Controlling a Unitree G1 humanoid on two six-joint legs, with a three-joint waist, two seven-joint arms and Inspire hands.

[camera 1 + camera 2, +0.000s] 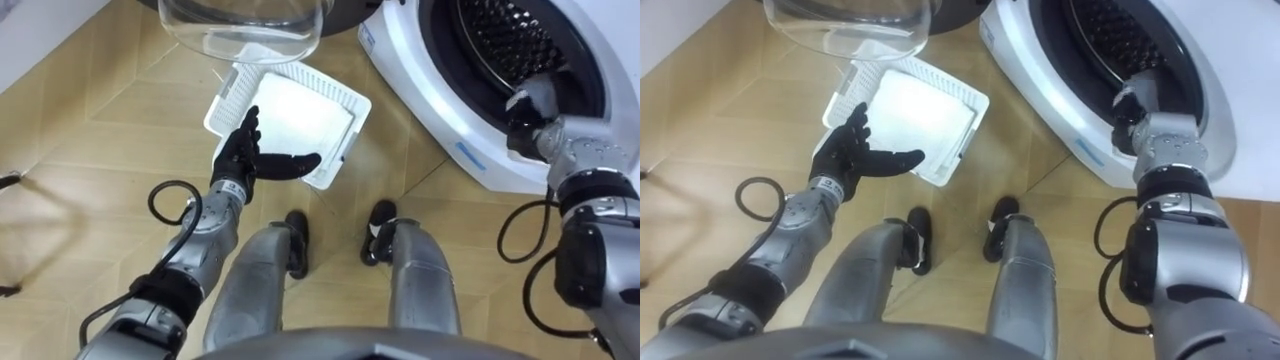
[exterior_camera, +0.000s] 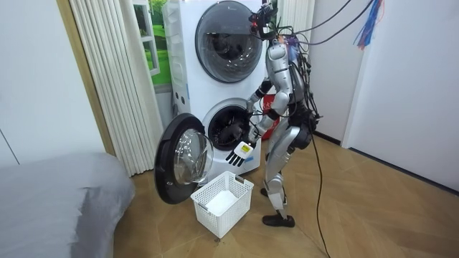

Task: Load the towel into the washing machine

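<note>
An empty white slotted laundry basket [image 1: 225, 95] stands on the wood floor in front of me. My left hand [image 1: 255, 158] hovers just above the basket's near edge, fingers straight and spread, holding nothing. My right hand [image 1: 530, 105] reaches into the mouth of the lower washing machine [image 1: 470, 150], at the rim of its dark perforated drum [image 1: 510, 40]; its fingers are hidden there. In the room view I stand upright facing the machine [image 2: 229, 125], with the basket [image 2: 222, 203] at my feet.
The machine's round glass door [image 1: 240, 25] hangs open over the basket's far side. A second washer [image 2: 226, 32] is stacked above. A curtain [image 2: 115, 79] and a grey bed [image 2: 57, 201] are at the room view's left.
</note>
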